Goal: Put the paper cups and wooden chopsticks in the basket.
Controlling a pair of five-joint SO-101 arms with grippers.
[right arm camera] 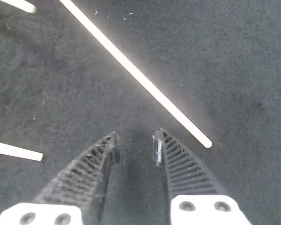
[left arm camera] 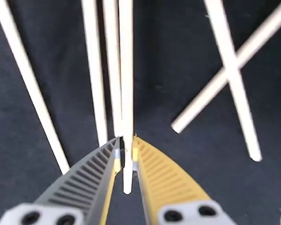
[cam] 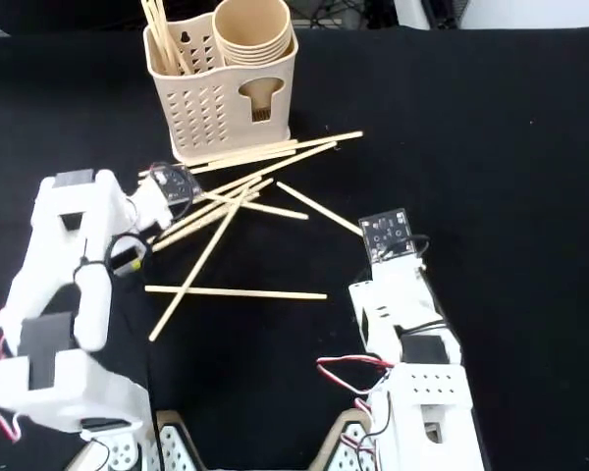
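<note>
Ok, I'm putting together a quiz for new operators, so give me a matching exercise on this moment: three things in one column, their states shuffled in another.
Things
1. paper cups
2. left gripper
3. right gripper

States
a. open above the black cloth, holding nothing
b. stacked in the basket
c. shut on a chopstick

Pairs: 1-b, 2-c, 3-a
</note>
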